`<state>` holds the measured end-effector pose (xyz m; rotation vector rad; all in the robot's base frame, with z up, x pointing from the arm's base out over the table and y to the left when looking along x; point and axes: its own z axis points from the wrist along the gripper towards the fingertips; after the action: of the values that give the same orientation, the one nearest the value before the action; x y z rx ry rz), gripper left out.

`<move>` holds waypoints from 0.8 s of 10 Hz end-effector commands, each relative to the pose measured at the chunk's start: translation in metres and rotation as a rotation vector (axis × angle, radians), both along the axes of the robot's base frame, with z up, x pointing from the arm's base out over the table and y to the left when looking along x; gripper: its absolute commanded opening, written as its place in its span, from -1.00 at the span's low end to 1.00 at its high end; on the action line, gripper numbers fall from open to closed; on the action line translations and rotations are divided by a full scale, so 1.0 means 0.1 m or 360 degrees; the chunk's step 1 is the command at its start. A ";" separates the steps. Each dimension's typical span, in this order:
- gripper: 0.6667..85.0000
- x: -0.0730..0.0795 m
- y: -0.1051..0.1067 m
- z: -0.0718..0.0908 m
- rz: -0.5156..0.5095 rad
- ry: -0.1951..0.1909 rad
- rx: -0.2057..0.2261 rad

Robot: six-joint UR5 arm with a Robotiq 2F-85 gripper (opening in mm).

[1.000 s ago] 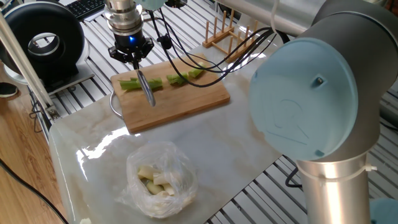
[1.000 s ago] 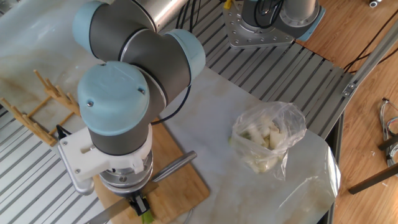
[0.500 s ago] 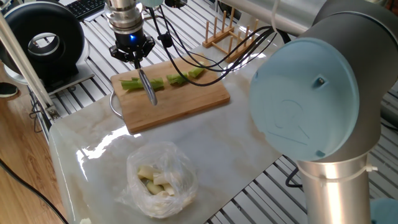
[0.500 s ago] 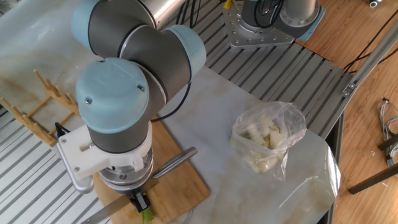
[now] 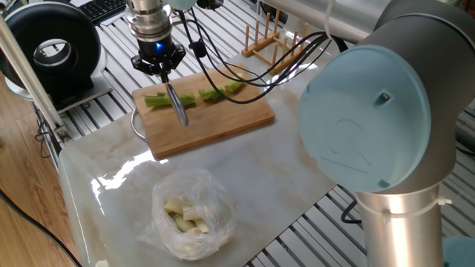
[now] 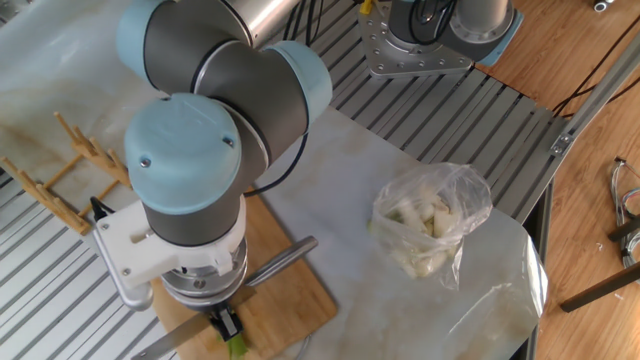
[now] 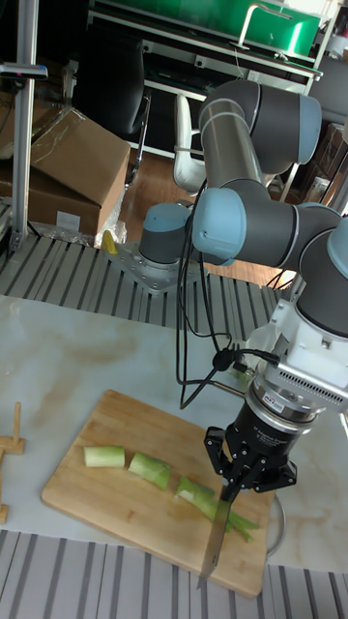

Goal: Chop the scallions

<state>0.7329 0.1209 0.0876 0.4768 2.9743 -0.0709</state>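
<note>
The scallions [image 5: 185, 98] lie in a row of short green chunks across the wooden cutting board [image 5: 223, 122]. In the tall fixed view the scallions [image 7: 150, 470] show two cut chunks and a longer leafy stalk under the tool. My gripper [image 5: 163, 74] stands over the row's left end, shut on a metal knife [image 5: 178, 110]. The knife [image 7: 217, 542] crosses the leafy stalk below the gripper [image 7: 235, 481], its tip close to the cutting board [image 7: 106, 503]. In the other fixed view the gripper [image 6: 225, 328] is mostly hidden under the wrist, and only a bit of the scallions [image 6: 236, 346] shows.
A clear plastic bag [image 5: 191, 215] of pale pieces sits on the marble sheet in front of the board. A wooden rack [image 5: 267, 37] stands behind the board. A black round device [image 5: 52, 52] sits at the far left. The arm's big elbow [image 5: 371, 119] fills the right side.
</note>
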 end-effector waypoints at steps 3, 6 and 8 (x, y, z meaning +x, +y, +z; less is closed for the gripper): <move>-0.99 0.00 0.02 -0.03 0.0006 -0.0009 0.0017; -0.99 0.00 0.01 -0.04 0.0027 -0.0005 0.0014; -0.99 -0.01 0.01 -0.04 0.0042 -0.0004 0.0008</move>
<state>0.7327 0.1205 0.0835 0.4460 2.9741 -0.0737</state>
